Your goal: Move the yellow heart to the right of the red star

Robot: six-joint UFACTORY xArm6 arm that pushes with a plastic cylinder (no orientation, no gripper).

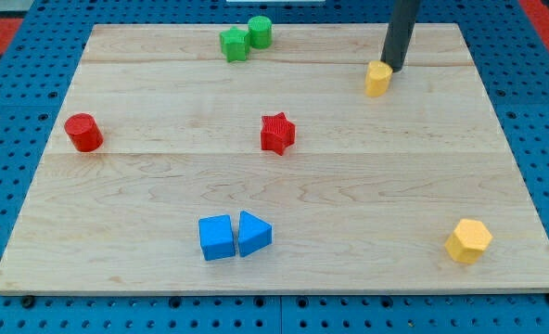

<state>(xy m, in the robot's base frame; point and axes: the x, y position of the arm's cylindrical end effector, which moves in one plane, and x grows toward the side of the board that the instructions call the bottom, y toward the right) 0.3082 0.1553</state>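
The yellow heart [377, 79] lies near the view's top right of the wooden board. The red star [277, 133] sits near the board's middle, to the left of and below the heart. My tip [392, 68] is the lower end of the dark rod coming down from the view's top; it stands just up and right of the yellow heart, touching or almost touching it.
A green star [235, 44] and a green cylinder [260, 31] sit together at the top. A red cylinder [83, 132] is at the left. A blue cube [217, 237] and blue triangle [254, 233] touch at the bottom. A yellow hexagon [468, 241] is at bottom right.
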